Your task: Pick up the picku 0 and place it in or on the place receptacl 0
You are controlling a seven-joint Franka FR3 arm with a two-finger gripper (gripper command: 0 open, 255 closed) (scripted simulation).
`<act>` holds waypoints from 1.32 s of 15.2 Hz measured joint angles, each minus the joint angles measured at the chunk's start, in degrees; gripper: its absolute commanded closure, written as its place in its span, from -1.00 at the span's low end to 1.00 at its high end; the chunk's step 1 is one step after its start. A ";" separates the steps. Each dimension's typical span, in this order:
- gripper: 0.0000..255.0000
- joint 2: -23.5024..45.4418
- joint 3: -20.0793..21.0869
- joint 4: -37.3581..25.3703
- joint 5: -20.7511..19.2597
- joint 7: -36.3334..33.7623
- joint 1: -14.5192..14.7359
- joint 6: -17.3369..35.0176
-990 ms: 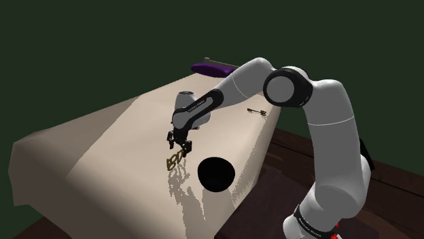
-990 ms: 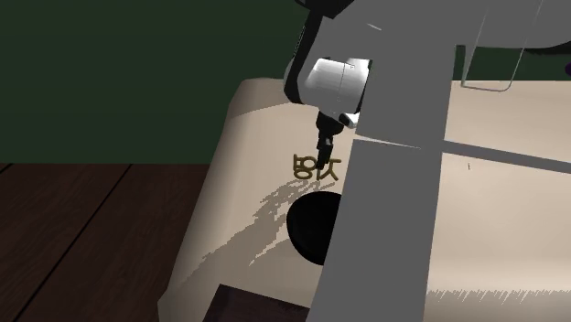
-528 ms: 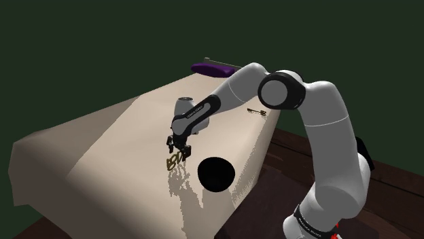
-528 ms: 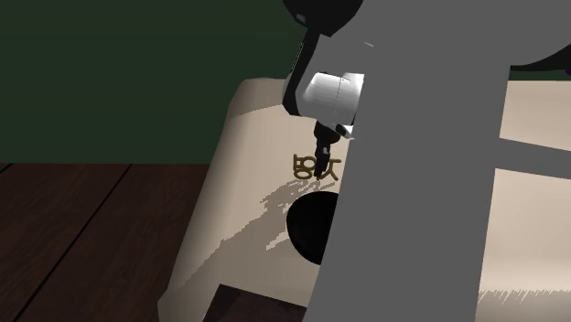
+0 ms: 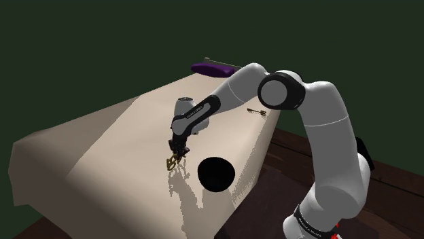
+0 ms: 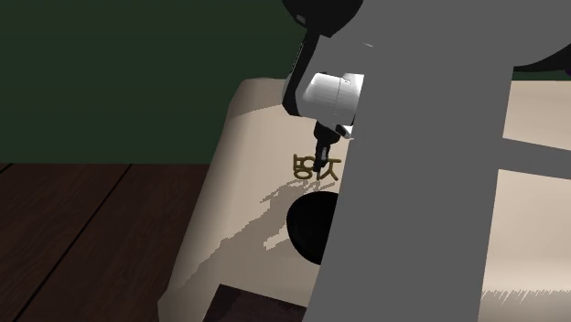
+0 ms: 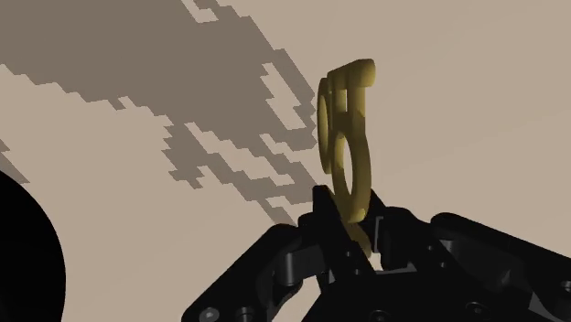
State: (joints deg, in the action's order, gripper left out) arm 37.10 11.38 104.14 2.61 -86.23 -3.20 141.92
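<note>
gold-coloured trinket (image 5: 174, 162) made of joined rings sits on the beige tabletop (image 5: 102, 142), just beside a black bowl (image 5: 216, 174) and on the side of it toward the shoulder view's left. the claw (image 5: 178, 151) points down at the trinket with its two fingers drawn in close, and it meets the trinket's top. in the wrist view the claw (image 7: 352, 229) is closed on the trinket (image 7: 348, 137): the black fingers clasp its lower ring from both sides, while the rest stands up on edge beyond the fingertips, over jagged shadow on the tabletop (image 7: 457, 91). the curved edge of the bowl (image 7: 23, 247) shows off to one side of the claw. whether the trinket is off the surface i cannot tell. in the second exterior view the claw (image 6: 322, 154) comes down onto the trinket (image 6: 315, 167), with the bowl (image 6: 311, 224) just in front of it and a dark wooden floor (image 6: 82, 238) beside the tabletop (image 6: 256, 128). the white arm (image 5: 326, 136) bends over from the lower right of the shoulder view. at the far end of the tabletop lies a purple thing (image 5: 210, 68), and a small dark thing (image 5: 256, 111) rests near the edge, well apart from the trinket.
</note>
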 measured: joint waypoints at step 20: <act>1.00 -6.49 0.67 0.05 0.72 -0.30 -0.68 -6.35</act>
State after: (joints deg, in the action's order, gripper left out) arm 30.61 12.05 104.19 3.33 -86.53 -3.88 135.57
